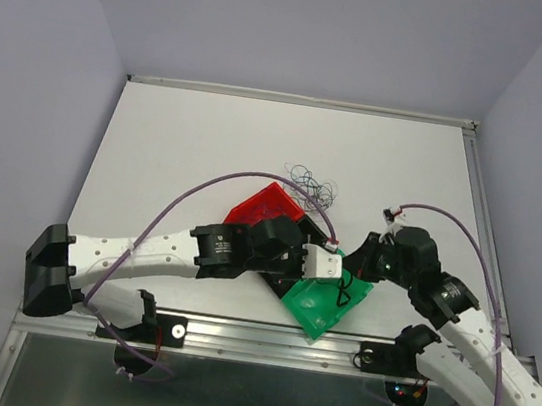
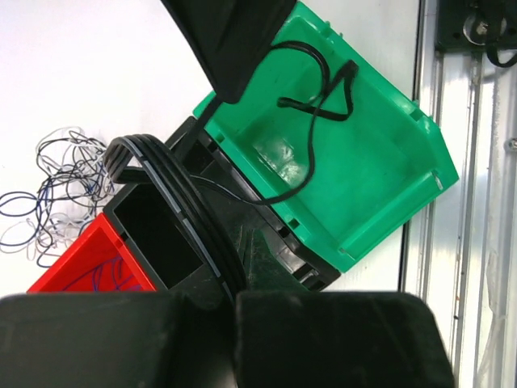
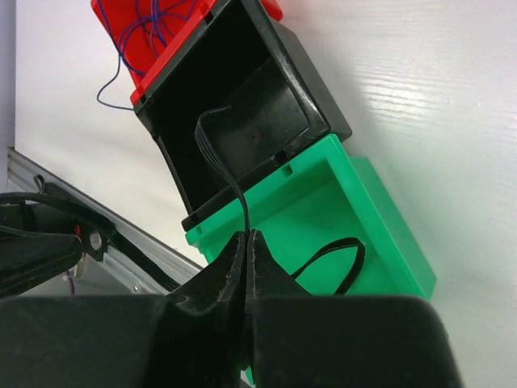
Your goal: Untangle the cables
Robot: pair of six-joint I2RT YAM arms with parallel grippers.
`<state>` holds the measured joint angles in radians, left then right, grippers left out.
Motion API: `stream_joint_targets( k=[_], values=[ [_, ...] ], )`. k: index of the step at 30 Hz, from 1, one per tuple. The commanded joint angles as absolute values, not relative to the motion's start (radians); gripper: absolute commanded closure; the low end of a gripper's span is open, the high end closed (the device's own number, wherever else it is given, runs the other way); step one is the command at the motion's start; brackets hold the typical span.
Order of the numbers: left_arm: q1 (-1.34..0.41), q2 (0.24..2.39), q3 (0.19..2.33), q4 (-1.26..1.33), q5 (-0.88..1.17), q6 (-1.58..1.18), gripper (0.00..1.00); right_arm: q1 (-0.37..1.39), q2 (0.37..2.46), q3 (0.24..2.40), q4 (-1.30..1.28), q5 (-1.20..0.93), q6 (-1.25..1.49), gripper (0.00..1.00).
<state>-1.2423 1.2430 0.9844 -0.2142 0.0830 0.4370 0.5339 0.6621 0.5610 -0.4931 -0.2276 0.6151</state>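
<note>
My right claw [image 3: 246, 242] was fully closed on the black cable [image 2: 190, 214]. The left claw [image 2: 234, 295] seemed closed on another stretch of it, because the ribbed band ran straight into the narrow slit between its fingers. I judged the step to be laying this cable into the black bin [image 3: 323, 113], which stood between the red bin [image 2: 77, 259] and the green bin [image 2: 388, 186].

To do it well, I would bring both claws lower and closer, so the arch goes slack inside the bin, and then open one claw at a time. A second black loop [image 2: 319, 111] lay near in the green bin and should not be dragged.

In the left wrist view the held cable rose from the claw toward 11 o'clock, arched and bent down. Its long axis went about 5 to 11 o'clock. The tangle [image 1: 314, 183] of thin cables lay on the table [image 1: 210, 134], at 1 o'clock from the red bin.
</note>
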Motion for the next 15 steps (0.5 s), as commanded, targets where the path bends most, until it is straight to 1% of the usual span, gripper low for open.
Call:
stream_joint_targets(
  k=[1, 3, 5, 6, 11, 12, 15],
  values=[
    [-1.246, 1.267, 1.041, -0.155, 0.031, 0.443, 1.00, 0.606, 0.692, 0.591, -0.506, -0.112, 0.640, 0.99],
    [-1.244, 1.273, 1.048, -0.144, 0.015, 0.440, 1.00, 0.630, 0.724, 0.606, -0.529, -0.077, 0.643, 0.99],
    [-1.241, 1.281, 1.057, -0.137, 0.009, 0.433, 1.00, 0.673, 0.719, 0.627, -0.548, 0.033, 0.663, 0.99],
    [-1.238, 1.281, 1.060, -0.133, -0.027, 0.425, 1.00, 0.689, 0.704, 0.633, -0.551, 0.091, 0.669, 0.99],
    [-1.180, 1.292, 1.069, -0.114, -0.031, 0.394, 1.00, 0.725, 0.733, 0.646, -0.554, 0.231, 0.704, 0.99],
    [-1.171, 1.290, 1.068, -0.110, -0.012, 0.396, 1.00, 0.762, 0.739, 0.646, -0.548, 0.286, 0.715, 0.99],
    [-1.149, 1.290, 1.055, -0.103, -0.005, 0.391, 1.00, 0.836, 0.742, 0.650, -0.545, 0.365, 0.765, 0.99]
  ],
)
